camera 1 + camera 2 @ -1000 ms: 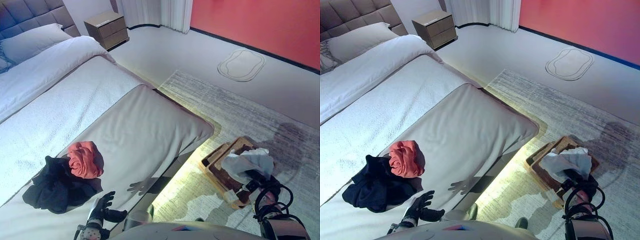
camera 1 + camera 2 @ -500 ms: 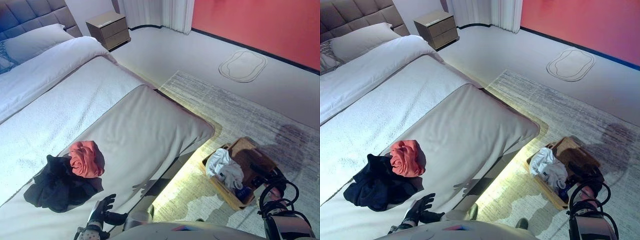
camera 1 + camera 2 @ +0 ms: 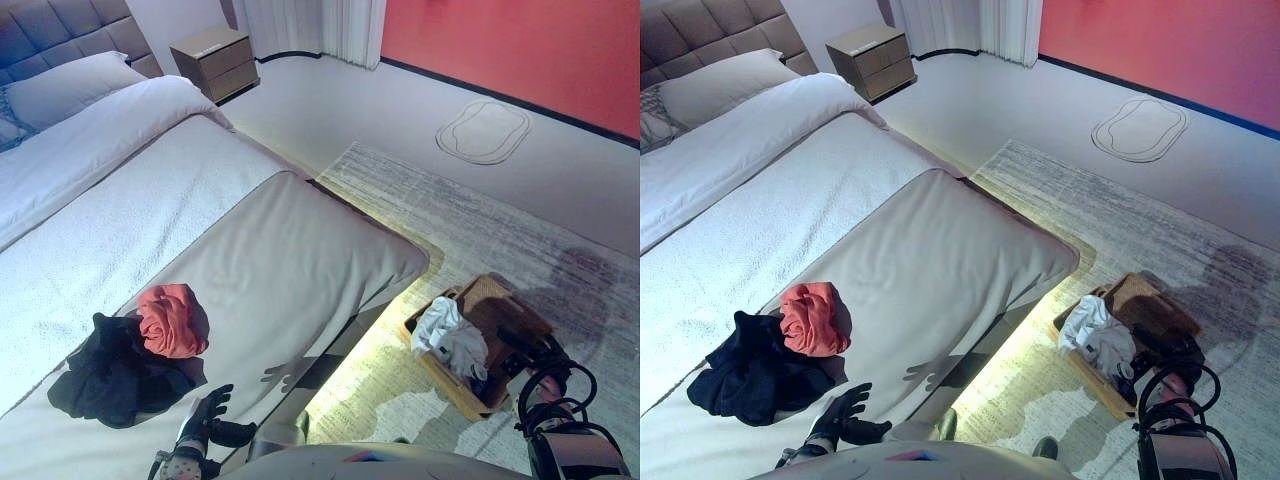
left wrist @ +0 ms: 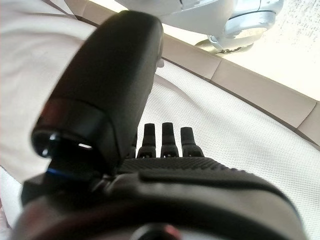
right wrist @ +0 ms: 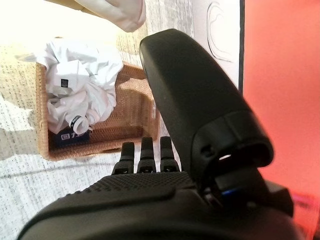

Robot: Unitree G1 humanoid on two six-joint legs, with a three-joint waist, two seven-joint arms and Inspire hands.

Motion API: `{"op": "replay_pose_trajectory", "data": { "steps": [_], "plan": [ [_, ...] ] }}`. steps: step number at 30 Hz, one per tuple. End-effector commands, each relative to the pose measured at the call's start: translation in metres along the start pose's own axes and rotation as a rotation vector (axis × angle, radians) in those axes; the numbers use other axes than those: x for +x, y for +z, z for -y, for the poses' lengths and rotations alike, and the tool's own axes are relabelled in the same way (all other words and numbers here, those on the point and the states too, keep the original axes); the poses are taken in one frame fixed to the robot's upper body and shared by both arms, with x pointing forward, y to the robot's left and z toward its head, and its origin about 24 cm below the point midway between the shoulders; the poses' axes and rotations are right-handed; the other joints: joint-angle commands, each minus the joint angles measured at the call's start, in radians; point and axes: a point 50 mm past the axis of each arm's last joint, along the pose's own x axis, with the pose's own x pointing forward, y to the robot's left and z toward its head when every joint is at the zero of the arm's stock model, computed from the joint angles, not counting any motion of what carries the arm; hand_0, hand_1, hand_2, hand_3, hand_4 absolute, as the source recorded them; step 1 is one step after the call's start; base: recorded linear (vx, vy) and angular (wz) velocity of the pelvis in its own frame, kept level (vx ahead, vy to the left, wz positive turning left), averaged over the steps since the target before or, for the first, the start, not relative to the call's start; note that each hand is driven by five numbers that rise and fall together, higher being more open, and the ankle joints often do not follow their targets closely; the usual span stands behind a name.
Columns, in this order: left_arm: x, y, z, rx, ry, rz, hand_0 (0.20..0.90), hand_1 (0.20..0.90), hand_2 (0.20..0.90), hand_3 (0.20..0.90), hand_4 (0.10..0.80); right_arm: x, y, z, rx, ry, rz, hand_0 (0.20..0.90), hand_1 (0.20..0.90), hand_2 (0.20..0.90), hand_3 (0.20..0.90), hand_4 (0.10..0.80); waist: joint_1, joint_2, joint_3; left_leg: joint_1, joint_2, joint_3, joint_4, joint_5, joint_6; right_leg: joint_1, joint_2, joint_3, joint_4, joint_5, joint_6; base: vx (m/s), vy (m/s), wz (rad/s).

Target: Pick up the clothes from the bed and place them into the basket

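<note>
A bedroom with a coral-red wall (image 3: 520,40) and pale floor: a wide bed (image 3: 250,250) dressed in white and light-grey covers runs from a padded grey headboard (image 3: 60,25) and pillow (image 3: 65,85) toward the camera, a strip of warm light glowing beneath its foot. A wooden nightstand (image 3: 212,60) stands beside the headboard, white curtains (image 3: 300,25) hang behind it, and a grey rug (image 3: 480,230) lies beside the bed with a small oval mat (image 3: 483,130) beyond it on the bare floor. On the near part of the bed lie a crumpled red garment (image 3: 170,320) and, touching it, a heap of dark clothes (image 3: 110,370). The wicker basket (image 5: 130,107) sits on the rug just off the bed's foot corner, a white garment (image 5: 82,87) bundled inside it toward one end. The left hand (image 3: 208,418) hovers over the bed's near edge, close to the dark clothes, fingers straight and spread, holding nothing. The right hand (image 5: 142,155) is above the basket's edge, fingers straight and side by side, empty.
</note>
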Motion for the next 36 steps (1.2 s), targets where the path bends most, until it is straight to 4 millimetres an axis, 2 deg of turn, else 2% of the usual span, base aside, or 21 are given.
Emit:
{"op": "replay_pose_trajectory", "data": {
  "steps": [1,4,10,14,15,17,18,19,20,21,22,25,26,27,28,30,31,32,33,34,36],
  "plan": [
    [0.01,0.023,-0.019,0.002,0.058,0.074,0.9,0.9,0.9,0.9,0.8,-0.001,0.022,-0.017,-0.077,0.128,0.133,0.9,0.9,0.9,0.9,0.8,0.039,-0.027,-0.033,-0.059,-0.025,-0.004,-0.016,0.02,-0.004,0.044,0.001,-0.058,0.077,-0.084,0.026,-0.074,-0.022,0.03],
    [0.011,0.026,-0.02,-0.01,0.058,0.078,0.9,0.9,0.9,0.9,0.8,-0.006,0.014,-0.028,-0.14,0.188,0.135,0.9,0.9,0.9,0.9,0.8,0.049,-0.032,-0.034,-0.065,-0.024,-0.017,-0.014,0.024,-0.008,0.046,0.006,-0.066,0.073,-0.086,0.022,-0.088,-0.041,0.11],
    [0.01,0.024,-0.022,-0.046,0.078,0.067,0.9,0.9,0.9,0.9,0.8,-0.028,-0.003,-0.073,-0.386,0.441,0.193,0.9,0.9,0.9,0.9,0.8,0.117,-0.044,-0.037,-0.089,-0.015,-0.074,0.003,0.037,-0.03,0.062,0.031,-0.101,0.07,-0.11,-0.007,-0.079,-0.057,0.18],
    [0.008,0.018,-0.023,-0.069,0.09,0.056,0.9,0.9,0.9,0.9,0.8,-0.041,-0.004,-0.097,-0.51,0.556,0.26,0.9,0.9,0.9,0.9,0.8,0.163,-0.046,-0.025,-0.132,-0.013,-0.108,0.03,0.052,-0.048,0.068,0.042,-0.13,0.071,-0.118,-0.02,-0.074,-0.023,0.25],
    [0.007,0.017,-0.023,-0.067,0.091,0.051,0.9,0.9,0.9,0.9,0.8,-0.044,-0.004,-0.102,-0.547,0.581,0.274,0.9,0.9,0.9,0.9,0.8,0.169,-0.046,-0.022,-0.145,-0.01,-0.09,0.027,0.062,-0.052,0.075,0.046,-0.145,0.066,-0.116,-0.018,-0.081,0.022,0.34],
    [0.008,0.016,-0.024,-0.037,0.078,0.045,0.9,0.9,0.9,0.9,0.8,-0.047,-0.002,-0.108,-0.592,0.612,0.297,0.9,0.9,0.9,0.9,0.8,0.161,-0.049,-0.019,-0.171,0.023,0.017,0.04,0.079,-0.069,0.09,0.043,-0.199,0.059,-0.111,-0.009,-0.046,0.075,0.36],
    [0.008,0.016,-0.024,-0.033,0.077,0.044,0.9,0.9,0.9,0.9,0.8,-0.047,-0.002,-0.108,-0.604,0.623,0.3,0.9,0.9,0.9,0.9,0.8,0.156,-0.051,-0.019,-0.177,0.029,0.041,0.048,0.078,-0.072,0.092,0.041,-0.209,0.056,-0.106,-0.006,-0.005,0.059,0.56],
    [0.01,0.02,-0.023,-0.018,0.065,0.053,0.9,0.9,0.9,0.9,0.8,-0.047,0.0,-0.107,-0.614,0.623,0.304,0.9,0.9,0.9,0.9,0.8,0.123,-0.062,-0.017,-0.179,0.056,0.171,0.125,0.051,-0.086,0.102,0.035,-0.233,0.051,-0.109,0.001,-0.089,0.074,1.01],
    [0.017,0.037,-0.022,0.008,0.042,0.079,0.9,0.9,0.9,0.9,0.8,-0.044,0.008,-0.102,-0.628,0.607,0.322,0.9,0.9,0.9,0.9,0.8,0.064,-0.076,-0.006,-0.198,0.122,0.394,0.27,0.048,-0.083,0.101,0.002,-0.32,0.066,-0.086,0.0,-0.125,0.13,1.8],
    [0.021,0.049,-0.024,0.009,0.039,0.094,0.9,0.9,0.9,0.9,0.8,-0.043,0.011,-0.101,-0.641,0.612,0.337,0.9,0.9,0.9,0.9,0.8,0.038,-0.084,-0.001,-0.192,0.138,0.454,0.297,0.007,-0.06,0.094,-0.023,-0.352,0.098,-0.086,0.001,-0.181,0.262,2.26],
    [0.024,0.059,-0.024,0.005,0.038,0.108,0.9,0.9,0.9,0.9,0.8,-0.044,0.015,-0.103,-0.654,0.627,0.358,0.9,0.9,0.9,0.9,0.8,0.017,-0.088,0.001,-0.166,0.122,0.49,0.268,-0.038,-0.029,0.078,-0.057,-0.367,0.153,-0.091,0.012,-0.074,0.293,2.22],
    [0.026,0.068,-0.02,-0.004,0.033,0.142,0.9,0.9,0.9,0.9,0.8,-0.046,0.014,-0.104,-0.698,0.646,0.377,0.9,0.9,0.9,0.9,0.8,0.001,-0.072,-0.011,-0.101,0.054,0.495,0.137,-0.023,-0.003,0.07,-0.111,-0.35,0.247,-0.055,0.064,0.056,0.289,1.28],
    [0.026,0.072,-0.019,-0.002,0.032,0.156,0.9,0.9,0.9,0.9,0.8,-0.047,0.014,-0.104,-0.71,0.645,0.381,0.9,0.9,0.9,0.9,0.8,0.002,-0.073,-0.015,-0.094,0.038,0.492,0.131,-0.029,0.011,0.073,-0.123,-0.345,0.258,-0.037,0.073,0.12,0.192,0.73],
    [0.027,0.079,-0.018,-0.001,0.036,0.181,0.9,0.9,0.9,0.9,0.8,-0.047,0.015,-0.104,-0.76,0.639,0.406,0.9,0.9,0.9,0.9,0.8,0.004,-0.07,-0.023,-0.07,0.001,0.464,0.101,-0.042,0.043,0.056,-0.158,-0.322,0.328,-0.013,0.094,0.121,0.186,0.64],
    [0.027,0.081,-0.019,0.003,0.035,0.184,0.9,0.9,0.9,0.9,0.8,-0.047,0.014,-0.104,-0.769,0.636,0.406,0.9,0.9,0.9,0.9,0.8,0.003,-0.069,-0.025,-0.061,-0.01,0.458,0.087,-0.043,0.051,0.05,-0.171,-0.315,0.361,-0.011,0.101,0.169,0.245,0.69],
    [0.03,0.088,-0.023,0.007,0.047,0.193,0.9,0.9,0.9,0.9,0.8,-0.046,0.012,-0.102,-0.838,0.609,0.421,0.9,0.9,0.9,0.9,0.8,-0.001,-0.066,-0.035,-0.041,-0.053,0.419,0.048,-0.052,0.085,0.018,-0.231,-0.258,0.521,0.052,0.141,0.149,0.203,0.82],
    [0.031,0.092,-0.025,0.021,0.048,0.202,0.9,0.9,0.9,0.9,0.8,-0.044,0.011,-0.099,-0.845,0.584,0.417,0.9,0.9,0.9,0.9,0.8,-0.011,-0.062,-0.033,-0.032,-0.064,0.386,0.036,-0.065,0.108,-0.028,-0.262,-0.196,0.623,0.091,0.159,0.143,0.153,0.98],
    [0.031,0.095,-0.027,0.042,0.045,0.205,0.9,0.9,0.9,0.9,0.8,-0.042,0.009,-0.096,-0.854,0.57,0.412,0.9,0.9,0.9,0.9,0.8,-0.027,-0.056,-0.028,-0.022,-0.067,0.349,0.025,-0.075,0.126,-0.085,-0.265,-0.109,0.713,0.1,0.163,0.102,0.093,1.05],
    [0.031,0.095,-0.027,0.042,0.047,0.204,0.9,0.9,0.9,0.9,0.8,-0.042,0.009,-0.096,-0.854,0.568,0.414,0.9,0.9,0.9,0.9,0.8,-0.028,-0.057,-0.028,-0.022,-0.07,0.347,0.022,-0.076,0.13,-0.097,-0.269,-0.094,0.727,0.099,0.165,0.038,-0.035,1.23],
    [0.032,0.097,-0.03,0.046,0.059,0.202,0.9,0.9,0.9,0.9,0.8,-0.04,0.008,-0.091,-0.879,0.551,0.422,0.9,0.9,0.9,0.9,0.8,-0.055,-0.055,-0.019,-0.031,-0.052,0.305,0.014,-0.054,0.132,-0.155,-0.202,-0.026,0.687,0.088,0.124,0.026,-0.161,1.31],
    [0.032,0.094,-0.033,0.047,0.087,0.187,0.9,0.9,0.9,0.9,0.8,-0.039,0.009,-0.088,-0.908,0.554,0.441,0.9,0.9,0.9,0.9,0.8,-0.08,-0.079,-0.002,-0.025,-0.047,0.241,0.007,-0.051,0.117,-0.182,-0.153,0.046,0.564,0.078,0.115,0.084,-0.262,1.24]
  ]
}}
